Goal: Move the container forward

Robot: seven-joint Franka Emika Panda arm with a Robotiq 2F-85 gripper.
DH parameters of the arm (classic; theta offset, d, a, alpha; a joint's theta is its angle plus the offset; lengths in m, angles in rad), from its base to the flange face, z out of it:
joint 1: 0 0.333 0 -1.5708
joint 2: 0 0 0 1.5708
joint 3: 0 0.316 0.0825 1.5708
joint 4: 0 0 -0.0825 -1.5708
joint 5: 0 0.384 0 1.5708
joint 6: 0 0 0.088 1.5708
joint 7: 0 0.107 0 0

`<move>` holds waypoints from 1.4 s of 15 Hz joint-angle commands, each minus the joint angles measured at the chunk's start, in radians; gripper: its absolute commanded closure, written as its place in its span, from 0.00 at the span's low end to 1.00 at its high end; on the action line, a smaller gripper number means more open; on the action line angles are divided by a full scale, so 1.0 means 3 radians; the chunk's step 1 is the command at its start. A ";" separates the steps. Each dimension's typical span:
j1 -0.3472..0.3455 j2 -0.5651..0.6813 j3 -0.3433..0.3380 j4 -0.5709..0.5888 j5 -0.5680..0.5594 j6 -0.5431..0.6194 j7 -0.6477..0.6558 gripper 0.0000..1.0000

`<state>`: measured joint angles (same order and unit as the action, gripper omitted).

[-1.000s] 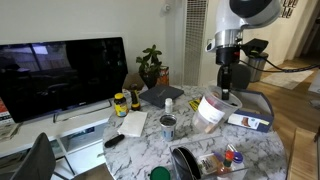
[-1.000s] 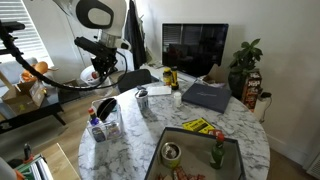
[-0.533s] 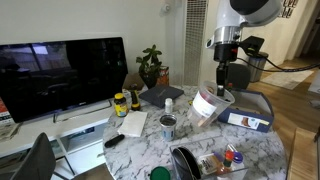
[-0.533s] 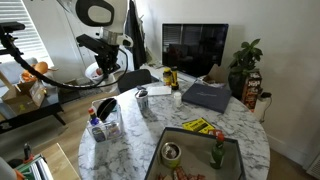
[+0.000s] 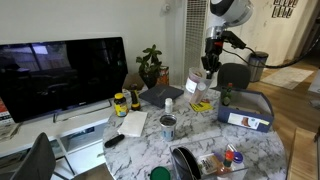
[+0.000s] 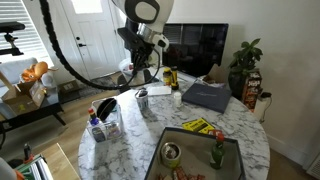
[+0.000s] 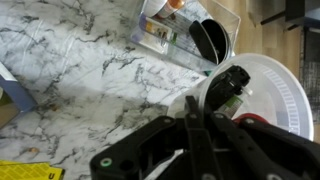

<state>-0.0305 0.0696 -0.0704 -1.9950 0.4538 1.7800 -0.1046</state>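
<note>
- Here, in an exterior view, the robot arm (image 5: 222, 15) reached down from the upper right, and its end effector (image 5: 205, 68) was pinched onto the container (image 5: 194, 81).
- The container, a white tub, hung tilted in the air above the far edge of the marble table (image 5: 140, 140), touching nothing but the end effector.
- On the table in that view stood a dark jar with a yellow label (image 5: 120, 103) near the far left edge and a silver can (image 5: 168, 126) near the middle, with a blue box (image 5: 247, 120) lying to the right. All three were well apart from the container.
- A dark television (image 5: 60, 75) and a potted plant (image 5: 150, 65) stood behind the table.
- In an exterior view from the opposite side, the end effector (image 6: 138, 68) hung beside the far left edge of the table (image 6: 240, 135). The container (image 6: 128, 70) showed only as a small pale shape at it, too small to make out clearly.
- The silver can (image 6: 142, 103) stood below it on the table, with a clear organiser (image 6: 105, 122) just beside the can and a yellow packet (image 6: 197, 126) nearer the camera.
- In the wrist view, the black end effector (image 7: 210, 98) filled the lower part of the picture.
- One of its fingers (image 7: 232, 85) sat inside the open mouth of the container (image 7: 275, 90), gripping the wall. The ribbed white inside faced the camera.
- The table (image 7: 90, 70) lay beyond, with the clear organiser (image 7: 175, 30) at the top.
</note>
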 commanded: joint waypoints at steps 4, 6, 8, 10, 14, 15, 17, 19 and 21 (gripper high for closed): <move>-0.0214 0.0503 -0.0039 0.0368 0.0055 -0.0029 0.0335 0.95; -0.0227 0.0650 -0.0033 0.0468 0.0082 -0.0044 0.0386 0.95; -0.0224 0.0679 -0.0026 0.0507 0.0085 -0.0058 0.0417 0.99; -0.0221 0.0891 -0.0047 0.0752 0.0215 -0.0031 0.0848 0.99; -0.0259 0.1223 -0.0028 0.1218 0.0365 -0.0205 0.1321 0.99; -0.0258 0.1299 -0.0020 0.1312 0.0395 -0.0184 0.1427 0.99; -0.0224 0.1473 0.0011 0.1501 0.0404 -0.0179 0.1616 0.99; -0.0189 0.1633 0.0051 0.1688 0.0399 -0.0166 0.1814 0.99; -0.0151 0.1808 0.0093 0.1898 0.0388 -0.0144 0.2028 0.99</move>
<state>-0.0851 0.5251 -0.0582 -1.5428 0.5529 1.7630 0.4123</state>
